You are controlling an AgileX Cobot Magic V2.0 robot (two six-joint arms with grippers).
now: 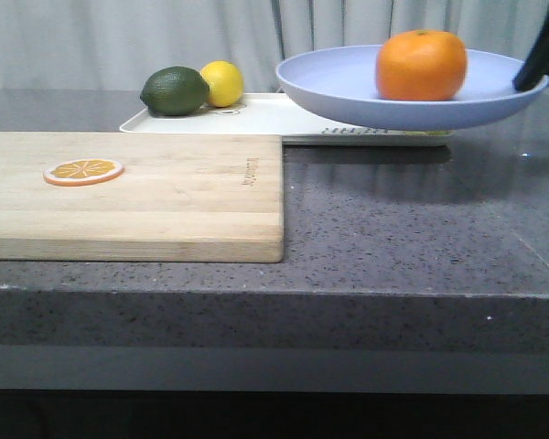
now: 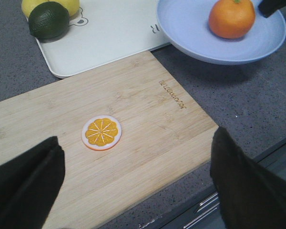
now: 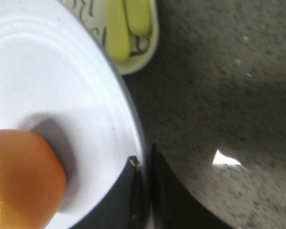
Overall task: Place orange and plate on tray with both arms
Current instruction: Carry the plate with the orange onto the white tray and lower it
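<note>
The orange (image 1: 421, 64) sits on the pale lavender-blue plate (image 1: 348, 91). My right gripper (image 1: 542, 59) is shut on the plate's right rim and holds it in the air, above the right end of the off-white tray (image 1: 256, 121). In the right wrist view the gripper (image 3: 144, 164) pinches the plate's rim (image 3: 52, 71) with the orange (image 3: 19, 176) beside it and the tray's corner (image 3: 150, 52) below. My left gripper (image 2: 136, 191) is open and empty above the near edge of the board. The left wrist view also shows the orange (image 2: 231, 18), plate (image 2: 190, 33) and tray (image 2: 109, 33).
A wooden cutting board (image 1: 165, 201) lies at the front left with an orange slice (image 1: 83, 171) on it. A green avocado (image 1: 175, 91) and a yellow lemon (image 1: 223, 82) sit on the tray's left end. Grey countertop (image 1: 421, 219) lies to the right of the board.
</note>
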